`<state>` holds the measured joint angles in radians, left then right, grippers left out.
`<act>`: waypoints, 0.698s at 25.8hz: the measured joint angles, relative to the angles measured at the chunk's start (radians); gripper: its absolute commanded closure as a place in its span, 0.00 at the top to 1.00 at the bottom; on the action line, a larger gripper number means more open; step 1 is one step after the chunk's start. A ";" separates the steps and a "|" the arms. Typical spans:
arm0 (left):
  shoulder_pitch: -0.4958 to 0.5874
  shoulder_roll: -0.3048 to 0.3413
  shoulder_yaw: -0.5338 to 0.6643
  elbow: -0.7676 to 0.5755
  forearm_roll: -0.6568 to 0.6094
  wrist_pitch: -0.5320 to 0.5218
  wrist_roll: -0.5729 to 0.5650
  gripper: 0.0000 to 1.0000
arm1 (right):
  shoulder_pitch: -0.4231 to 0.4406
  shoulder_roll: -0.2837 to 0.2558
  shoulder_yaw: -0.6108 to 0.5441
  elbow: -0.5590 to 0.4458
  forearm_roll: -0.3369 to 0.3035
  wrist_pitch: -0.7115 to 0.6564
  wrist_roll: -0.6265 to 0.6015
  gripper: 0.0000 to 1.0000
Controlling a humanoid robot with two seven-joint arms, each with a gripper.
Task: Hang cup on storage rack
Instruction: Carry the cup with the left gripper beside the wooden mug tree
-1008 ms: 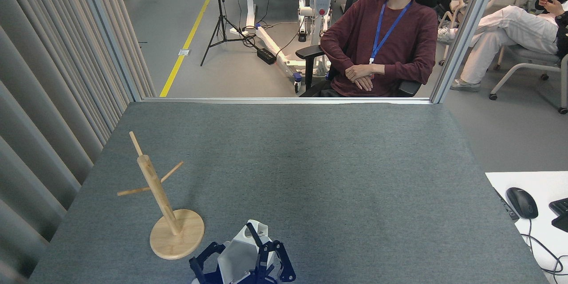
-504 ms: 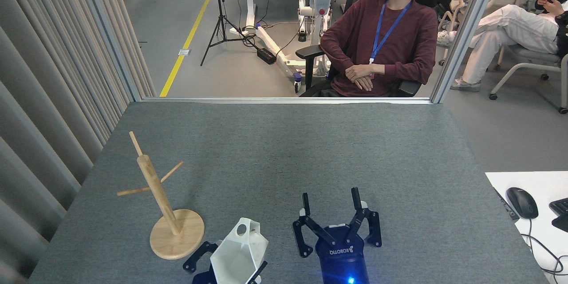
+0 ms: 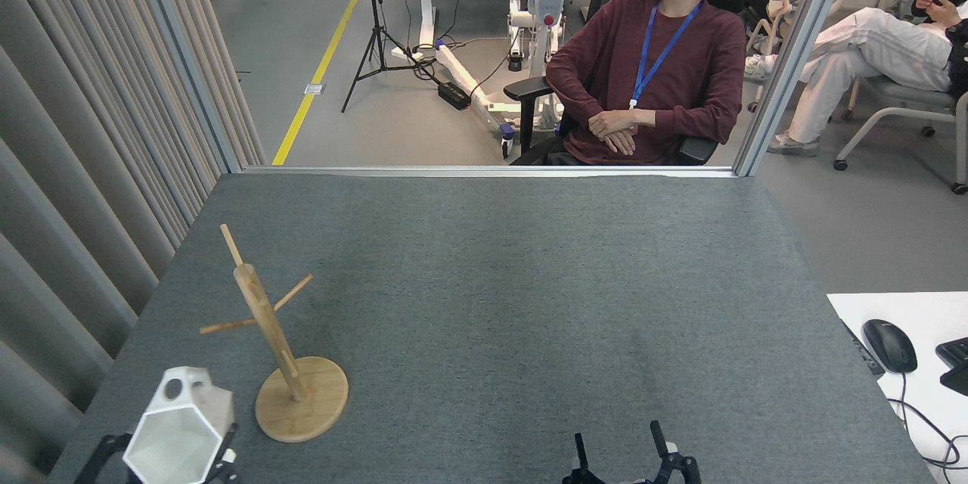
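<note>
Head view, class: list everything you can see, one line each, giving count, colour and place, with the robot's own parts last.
cup: one, white, near left, held left of the rack base.
storage rack: one, light bamboo, upright, near left of table.
table: one, grey felt top, centre.
mouse: one, black, on white surface at right.
seated person: one, maroon top, beyond the table.
tripod: one, black, on floor behind.
curtain: one, beige, left.
left pincer: one, dark, bottom left, shut on cup.
right pincer: one, dark, bottom centre-right, open.
</note>
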<state>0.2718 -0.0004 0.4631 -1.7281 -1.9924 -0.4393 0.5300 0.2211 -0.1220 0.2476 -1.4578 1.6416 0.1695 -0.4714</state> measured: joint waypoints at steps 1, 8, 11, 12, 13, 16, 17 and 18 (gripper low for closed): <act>-0.001 0.003 0.040 0.000 -0.002 0.007 0.003 0.64 | 0.001 0.000 -0.002 0.000 -0.008 0.000 0.000 0.98; -0.026 0.019 0.131 0.005 -0.183 0.143 0.011 0.58 | -0.002 0.001 -0.005 0.000 -0.024 -0.002 -0.001 0.98; -0.063 0.000 0.132 0.005 -0.309 0.187 0.012 0.59 | -0.002 0.001 -0.005 0.000 -0.024 -0.002 -0.001 0.98; -0.077 -0.009 0.132 0.006 -0.346 0.195 0.012 0.59 | -0.002 0.000 -0.005 0.001 -0.024 0.000 -0.001 0.98; -0.092 -0.019 0.132 0.007 -0.381 0.201 0.013 0.60 | -0.003 -0.001 -0.004 0.000 -0.024 0.001 -0.001 0.98; -0.134 -0.043 0.130 0.012 -0.470 0.210 0.013 0.59 | -0.004 -0.004 -0.004 0.000 -0.024 0.002 -0.001 0.98; -0.144 -0.049 0.125 0.013 -0.496 0.211 0.013 0.59 | -0.004 -0.005 -0.005 0.000 -0.023 0.002 -0.002 0.98; -0.152 -0.053 0.118 0.014 -0.519 0.212 0.013 0.59 | -0.004 -0.005 -0.005 0.000 -0.023 0.003 -0.002 0.98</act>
<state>0.1201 -0.0532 0.5815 -1.7145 -2.5114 -0.2269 0.5427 0.2171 -0.1273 0.2426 -1.4573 1.6182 0.1728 -0.4738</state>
